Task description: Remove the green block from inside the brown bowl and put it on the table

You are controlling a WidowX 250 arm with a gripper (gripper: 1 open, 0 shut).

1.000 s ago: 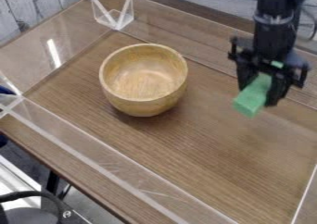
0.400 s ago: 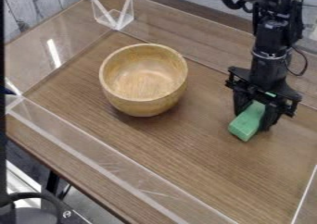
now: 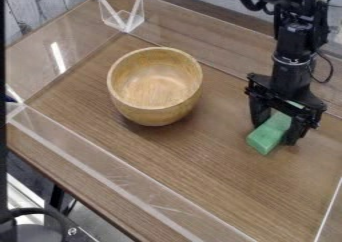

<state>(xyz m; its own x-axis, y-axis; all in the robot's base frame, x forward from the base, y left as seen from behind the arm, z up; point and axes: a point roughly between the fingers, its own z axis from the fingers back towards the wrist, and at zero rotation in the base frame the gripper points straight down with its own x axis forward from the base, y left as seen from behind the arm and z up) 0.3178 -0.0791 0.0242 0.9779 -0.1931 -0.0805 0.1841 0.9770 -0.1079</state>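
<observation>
The green block (image 3: 271, 137) lies on the table (image 3: 160, 181) at the right, well clear of the brown bowl (image 3: 155, 84). The bowl stands left of centre and its pale interior holds nothing. My gripper (image 3: 283, 124) points straight down over the block's far end. Its black fingers (image 3: 255, 108) stand spread on either side of the block, with a little gap showing, so the gripper looks open and lets the block rest on the wood.
Low clear acrylic walls (image 3: 80, 156) edge the tabletop at the front left and along the back. A small clear acrylic piece (image 3: 120, 14) stands at the far left corner. Bare wood lies between the bowl and the block.
The gripper came down from above the table with the green block and set it on the wood. Since then its fingers have spread apart from the block.
</observation>
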